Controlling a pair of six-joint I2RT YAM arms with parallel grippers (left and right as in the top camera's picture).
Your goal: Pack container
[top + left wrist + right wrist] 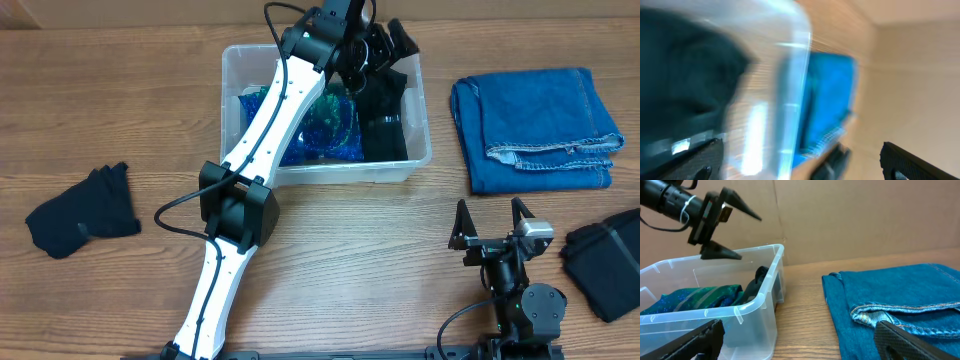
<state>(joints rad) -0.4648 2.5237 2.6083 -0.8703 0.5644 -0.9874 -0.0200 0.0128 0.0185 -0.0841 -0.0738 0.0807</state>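
Overhead view, packing partly done. The container (340, 177) sits at the far middle of the wooden table and holds a glittery blue-green fabric (330, 130) beside a black garment (385, 115) at its right end. The left gripper (750, 238) hangs above that end with its fingers spread and nothing between them. The right gripper (488, 215) rests near the table's front edge, its fingers also apart and empty.

Risks, as a judgement: the bin is thin, clear, rounded plastic and probably light, so a finger clipping its rim could push or tip it. The soft black garment lies against the wall and could snag on a rising finger and be pulled back out. The left wrist view is too smeared to help with aiming.

Unpacked items: the folded jeans (535, 125) — thick denim with a stitched hem — lie just right of the bin. A crumpled black cloth (85, 210) lies well to the left. Another dark piece (605, 260) lies at the right edge — limp and likely to bunch when pinched.
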